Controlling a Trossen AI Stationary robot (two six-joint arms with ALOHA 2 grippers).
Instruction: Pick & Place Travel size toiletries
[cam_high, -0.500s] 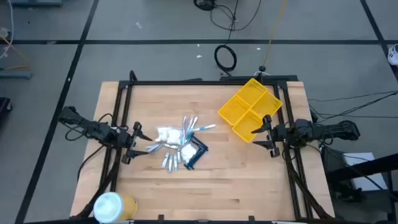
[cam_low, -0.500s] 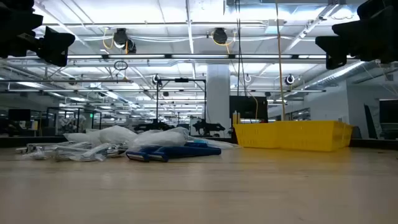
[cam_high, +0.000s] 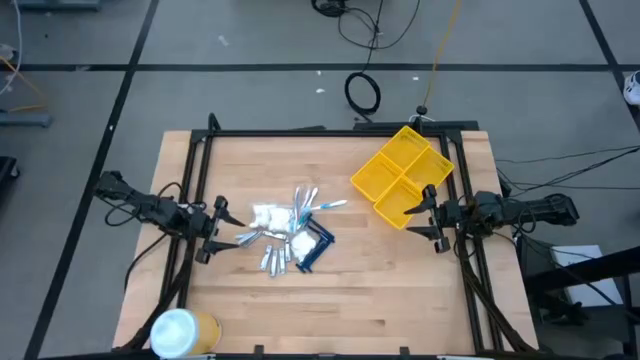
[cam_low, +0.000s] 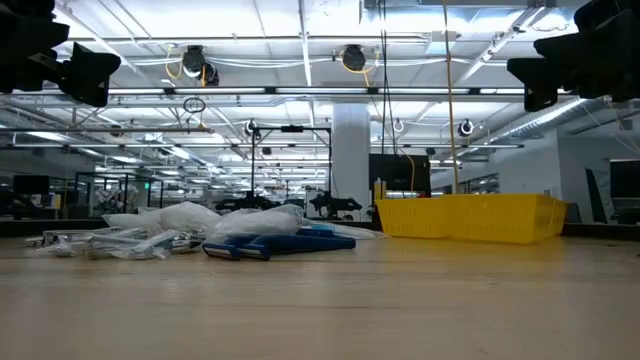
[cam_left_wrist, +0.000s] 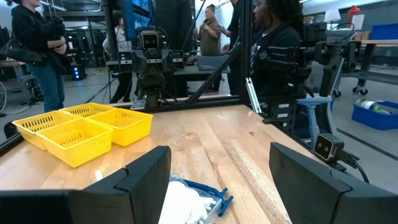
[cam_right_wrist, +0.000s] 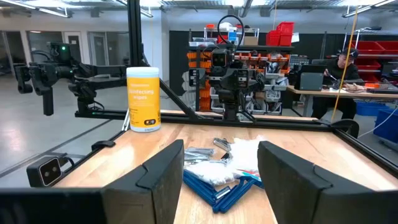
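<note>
Both arms wait low at the table's edges, fingers partly open and holding nothing.

Left gripper (cam_high: 222, 228) at 9 o'clock, right gripper (cam_high: 424, 215) at 3; travel size toiletries (cam_high: 290, 238) heaped mid-table; yellow bin (cam_high: 402, 173) at 1; canister (cam_right_wrist: 143, 98), label reading "wipes", at 7.

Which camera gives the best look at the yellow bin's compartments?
The high view: it looks straight down into the yellow bin, showing its compartments. The left wrist view shows them at a slant, the low view only its side wall, and the right wrist view does not show it.
</note>
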